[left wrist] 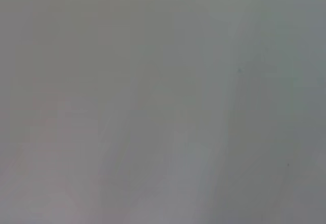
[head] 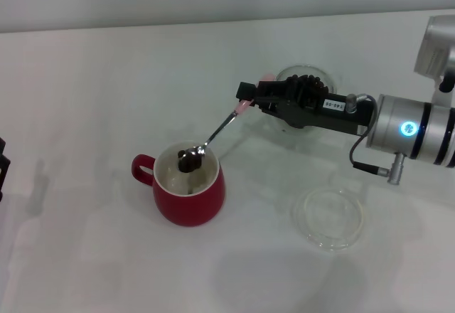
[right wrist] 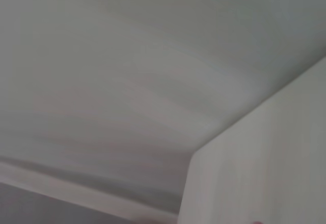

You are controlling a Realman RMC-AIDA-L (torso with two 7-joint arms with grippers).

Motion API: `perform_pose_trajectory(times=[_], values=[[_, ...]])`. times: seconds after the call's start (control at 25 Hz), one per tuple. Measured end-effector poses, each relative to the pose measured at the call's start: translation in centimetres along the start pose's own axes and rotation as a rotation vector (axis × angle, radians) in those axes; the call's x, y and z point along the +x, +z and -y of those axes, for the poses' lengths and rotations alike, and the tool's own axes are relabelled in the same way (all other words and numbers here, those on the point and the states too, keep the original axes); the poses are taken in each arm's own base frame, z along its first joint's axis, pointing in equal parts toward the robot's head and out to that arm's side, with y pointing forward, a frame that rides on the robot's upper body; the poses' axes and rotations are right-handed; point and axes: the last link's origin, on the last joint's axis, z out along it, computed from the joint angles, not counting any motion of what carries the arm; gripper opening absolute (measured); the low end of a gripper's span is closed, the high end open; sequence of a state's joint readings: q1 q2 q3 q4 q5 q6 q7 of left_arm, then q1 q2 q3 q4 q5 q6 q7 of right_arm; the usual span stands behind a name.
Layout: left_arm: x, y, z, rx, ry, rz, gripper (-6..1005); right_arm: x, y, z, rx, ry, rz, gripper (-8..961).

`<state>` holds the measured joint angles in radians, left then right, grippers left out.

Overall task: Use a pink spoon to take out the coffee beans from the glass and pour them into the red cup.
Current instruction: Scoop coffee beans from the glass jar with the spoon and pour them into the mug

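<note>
In the head view my right gripper (head: 249,99) is shut on the pink spoon (head: 224,123), holding its pale pink handle out to the left of the arm. The spoon's metal bowl hangs over the mouth of the red cup (head: 186,187), tilted, with dark coffee beans (head: 189,159) in it and dropping from it. The glass (head: 307,83) with its heap of beans stands behind the gripper, partly hidden by it. Both wrist views show only bare pale surface. My left arm is parked at the far left edge of the head view.
A flat clear glass saucer (head: 329,218) lies on the white table (head: 85,99), right of the red cup and below my right forearm. The cup's loop handle points left.
</note>
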<state>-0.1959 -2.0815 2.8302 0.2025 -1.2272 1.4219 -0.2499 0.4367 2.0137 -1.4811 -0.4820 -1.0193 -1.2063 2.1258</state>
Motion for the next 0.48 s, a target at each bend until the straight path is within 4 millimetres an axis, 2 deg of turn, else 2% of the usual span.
perform_pose_trajectory(times=[0.32, 0.48], values=[[0.01, 0.01, 0.02, 0.0, 0.001, 0.0, 654, 0.17, 0.6, -0.25, -0.016, -0.155, 0.034, 155], [0.02, 0.05, 0.02, -0.001, 0.002, 0.0, 655, 0.21, 0.69, -0.89, -0.055, -0.294, 0.041, 156]])
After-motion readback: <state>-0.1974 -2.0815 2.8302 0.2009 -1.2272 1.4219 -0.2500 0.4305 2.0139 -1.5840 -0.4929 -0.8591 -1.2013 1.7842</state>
